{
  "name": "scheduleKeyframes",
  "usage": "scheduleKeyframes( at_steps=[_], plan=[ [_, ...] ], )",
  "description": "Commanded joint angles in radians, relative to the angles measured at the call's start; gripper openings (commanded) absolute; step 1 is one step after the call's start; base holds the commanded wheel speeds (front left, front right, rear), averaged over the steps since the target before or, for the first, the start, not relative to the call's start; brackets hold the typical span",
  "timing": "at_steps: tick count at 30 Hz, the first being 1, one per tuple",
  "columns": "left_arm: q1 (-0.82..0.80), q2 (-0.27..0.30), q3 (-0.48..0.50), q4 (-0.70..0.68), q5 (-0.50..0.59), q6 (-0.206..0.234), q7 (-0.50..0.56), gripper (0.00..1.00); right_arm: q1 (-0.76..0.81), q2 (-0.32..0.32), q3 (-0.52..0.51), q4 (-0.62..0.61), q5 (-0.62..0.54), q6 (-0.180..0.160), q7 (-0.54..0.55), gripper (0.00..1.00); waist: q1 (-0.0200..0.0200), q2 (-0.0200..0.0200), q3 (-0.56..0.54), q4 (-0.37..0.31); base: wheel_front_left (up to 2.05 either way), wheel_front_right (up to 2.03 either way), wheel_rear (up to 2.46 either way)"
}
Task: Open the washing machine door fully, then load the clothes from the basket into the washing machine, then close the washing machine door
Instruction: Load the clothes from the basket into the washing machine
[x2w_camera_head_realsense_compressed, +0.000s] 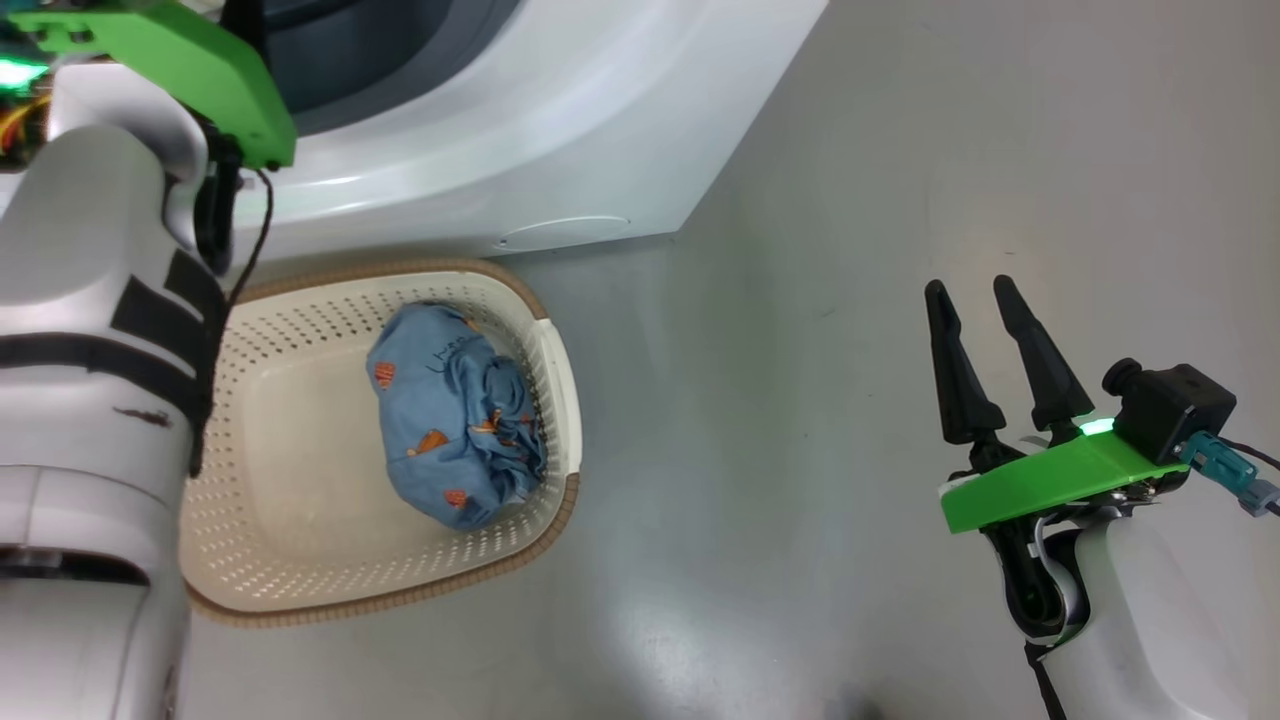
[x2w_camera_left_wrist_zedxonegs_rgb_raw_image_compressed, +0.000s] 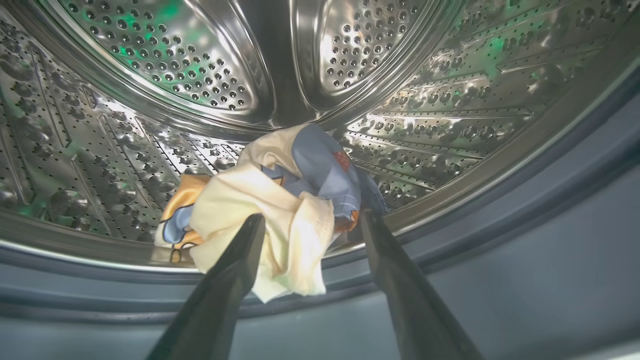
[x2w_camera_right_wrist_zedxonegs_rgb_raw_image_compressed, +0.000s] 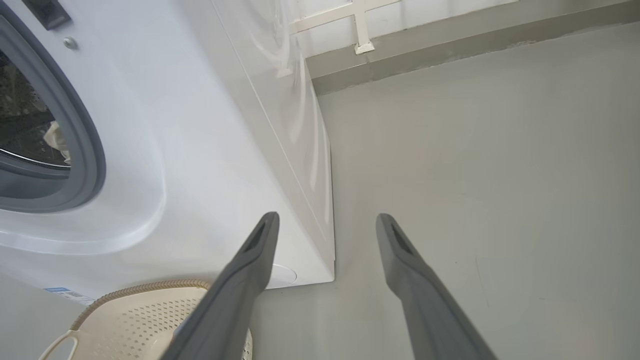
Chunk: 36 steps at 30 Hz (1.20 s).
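My left gripper (x2w_camera_left_wrist_zedxonegs_rgb_raw_image_compressed: 312, 216) is open inside the washing machine (x2w_camera_head_realsense_compressed: 520, 150). Its fingers straddle a cream and blue garment (x2w_camera_left_wrist_zedxonegs_rgb_raw_image_compressed: 280, 200) that lies on the front lip of the steel drum (x2w_camera_left_wrist_zedxonegs_rgb_raw_image_compressed: 150, 65). In the head view, blue clothes (x2w_camera_head_realsense_compressed: 450, 420) with orange prints sit bunched at the right end of the basket (x2w_camera_head_realsense_compressed: 300, 470), on the floor against the machine's front. My right gripper (x2w_camera_head_realsense_compressed: 970, 288) hangs open and empty over bare floor, right of the basket. The washing machine door is out of view.
My pale left forearm (x2w_camera_head_realsense_compressed: 90, 300) crosses over the basket's left side up to the machine's opening. The grey rubber gasket (x2w_camera_left_wrist_zedxonegs_rgb_raw_image_compressed: 500, 260) rings the drum mouth. Grey floor (x2w_camera_head_realsense_compressed: 850, 200) spreads to the right of the machine, up to a wall base (x2w_camera_right_wrist_zedxonegs_rgb_raw_image_compressed: 450, 45).
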Motion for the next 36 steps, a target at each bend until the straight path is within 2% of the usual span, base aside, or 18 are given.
scheduleKeyframes(
  at_steps=[1,7,18,30,36],
  plan=[
    [0.013,0.029,0.01,-0.031,-0.006,-0.003,-0.01,1.0,0.011,-0.004,0.016,-0.021,0.001,0.003,-0.007,1.0,0.0,0.0,-0.005,0.008,0.0,0.0,0.0],
    [0.1,0.008,0.05,-0.176,-0.028,0.01,-0.014,1.0,0.029,-0.022,0.001,-0.02,-0.004,0.003,-0.007,1.0,0.0,0.0,-0.033,0.043,0.0,0.0,0.0],
    [0.342,0.013,0.104,-0.406,0.026,0.035,-0.014,1.0,0.065,-0.045,-0.009,-0.015,-0.008,0.003,-0.007,1.0,0.0,0.0,-0.099,0.074,0.0,0.0,0.0],
    [0.63,0.013,0.185,-0.654,0.093,0.033,-0.014,1.0,0.13,-0.072,-0.035,-0.017,-0.012,0.003,-0.007,1.0,0.0,0.0,-0.173,0.118,0.0,0.0,0.0],
    [0.771,0.012,0.221,-0.737,0.117,0.012,-0.014,1.0,0.17,-0.084,-0.039,-0.01,-0.016,0.003,-0.007,1.0,0.0,0.0,-0.241,0.13,0.0,0.0,0.0]
  ],
)
